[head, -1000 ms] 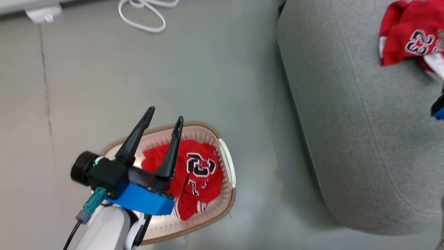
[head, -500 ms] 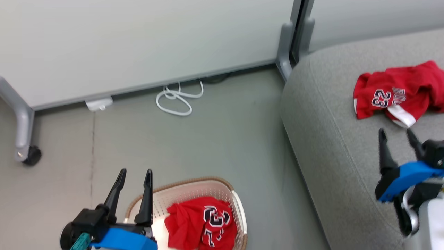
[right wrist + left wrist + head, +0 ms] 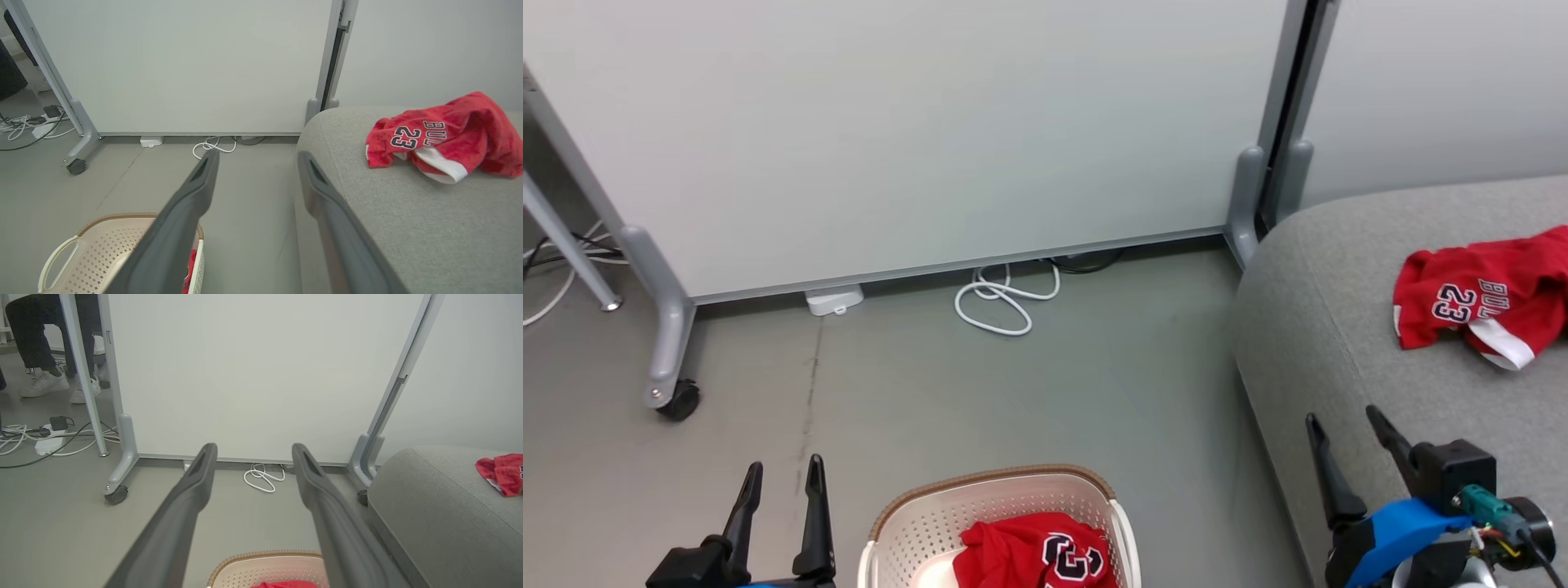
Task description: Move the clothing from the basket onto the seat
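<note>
Left fingers beside basket, clothing inside

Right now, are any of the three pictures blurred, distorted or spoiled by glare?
Head view: sharp, soft even light and no glare; the 23 on the jersey on the seat reads clearly. Left wrist view: the left fingers look soft, and the panel post leans, probably from the wide lens. Right wrist view: the right fingers are soft too, the jersey lettering crisp.

basket garment bottom-cropped
</note>
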